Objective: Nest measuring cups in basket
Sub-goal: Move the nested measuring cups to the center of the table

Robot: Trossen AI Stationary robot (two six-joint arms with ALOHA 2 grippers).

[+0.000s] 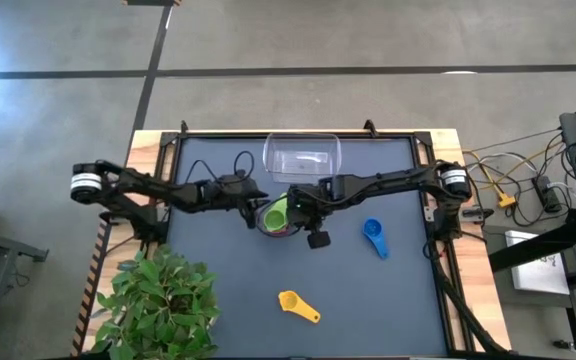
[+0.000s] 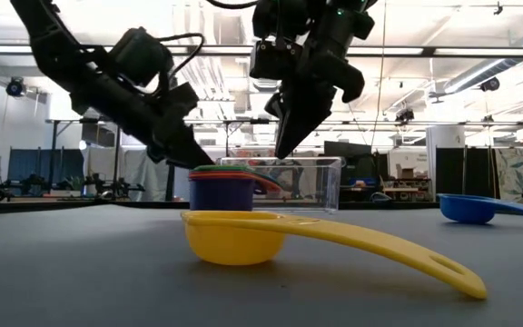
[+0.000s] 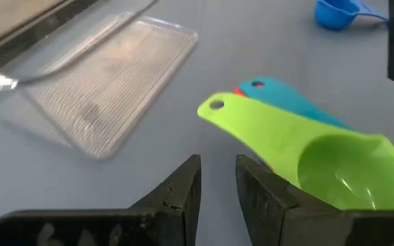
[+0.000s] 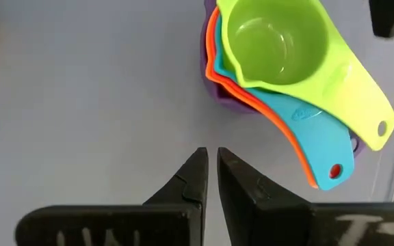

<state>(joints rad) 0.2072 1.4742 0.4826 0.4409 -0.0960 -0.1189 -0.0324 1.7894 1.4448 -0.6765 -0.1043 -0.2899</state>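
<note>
Measuring cups [image 1: 276, 216] nested (green topmost) beside basket [image 1: 302, 159]; tools flank.

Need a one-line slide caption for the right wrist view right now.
Right gripper, empty, hovers beside the nested stack: green cup on top, over teal cup, orange cup and purple cup.

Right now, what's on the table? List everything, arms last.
nested cup stack: one stack, green on top over teal, orange, purple; mid-table, in front of the basket
blue cup: one, right of the stack
yellow cup: one, near front edge
basket: one, clear, empty, at the back
plant: one, green, front-left corner
left gripper: jaws slightly apart, beside the stack
right gripper: jaws nearly shut, empty, above the stack
</note>
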